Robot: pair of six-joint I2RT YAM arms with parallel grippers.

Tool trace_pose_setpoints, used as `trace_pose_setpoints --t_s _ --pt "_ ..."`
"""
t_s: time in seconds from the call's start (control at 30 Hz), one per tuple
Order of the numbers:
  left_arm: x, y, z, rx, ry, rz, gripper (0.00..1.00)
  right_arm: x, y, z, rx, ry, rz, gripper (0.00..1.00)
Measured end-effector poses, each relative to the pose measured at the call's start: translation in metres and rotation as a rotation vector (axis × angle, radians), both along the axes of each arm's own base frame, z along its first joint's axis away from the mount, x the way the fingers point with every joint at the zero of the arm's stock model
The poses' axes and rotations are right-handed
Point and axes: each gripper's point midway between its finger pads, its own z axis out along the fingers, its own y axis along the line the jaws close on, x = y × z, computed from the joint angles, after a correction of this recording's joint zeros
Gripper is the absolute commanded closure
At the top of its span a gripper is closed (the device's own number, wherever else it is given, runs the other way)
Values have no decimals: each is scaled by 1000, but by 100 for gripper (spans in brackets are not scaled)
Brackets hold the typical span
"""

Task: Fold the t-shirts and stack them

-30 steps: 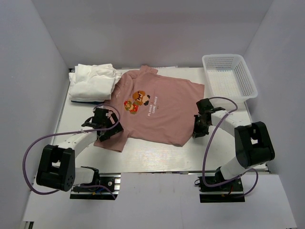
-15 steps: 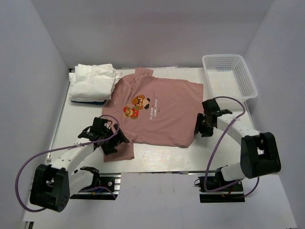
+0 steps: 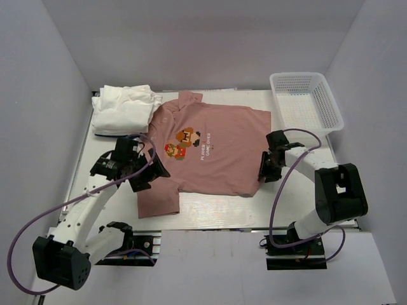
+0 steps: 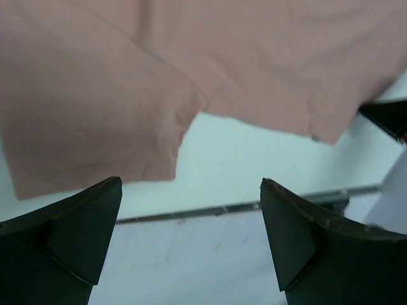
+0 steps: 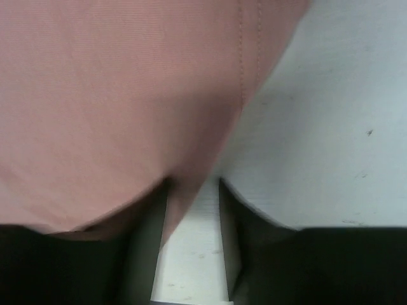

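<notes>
Left gripper hangs with jaws wide apart over the lower-left sleeve of the pink t-shirt spread mid-frame, right gripper slightly parted at its right hem, white folded t-shirts piled upper left.

One pink t-shirt, one white pile, one basket

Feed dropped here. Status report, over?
Left gripper open, empty. Right gripper open at edge of pink t-shirt. Shirt spread out, unfolded. Nothing blocking.
</notes>
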Motion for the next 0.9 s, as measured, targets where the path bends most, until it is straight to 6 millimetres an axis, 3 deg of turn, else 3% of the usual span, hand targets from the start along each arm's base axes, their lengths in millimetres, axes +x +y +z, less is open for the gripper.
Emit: trace_pose_setpoints --t_s 0.13,0.23,0.33,0.43,0.63,0.8,0.9 --pt "36 13 15 94 -60 50 0 0 -8 -5 -37 2 -49 100" --pt "68 23 37 162 -156 96 0 -3 -20 -6 -66 -11 -92 100" --pt "91 30 59 204 -240 128 0 -6 -36 -5 -88 -19 -145 100" --pt "109 35 69 243 -275 147 0 -19 -58 -5 -126 -24 -207 100" --pt "124 35 39 292 -193 132 0 -51 -84 -1 -174 17 -267 100" --pt "132 26 16 276 -154 107 0 -48 -84 1 -182 40 -239 100" --pt "129 24 5 269 -136 94 0 -33 -81 13 -172 15 -213 100"
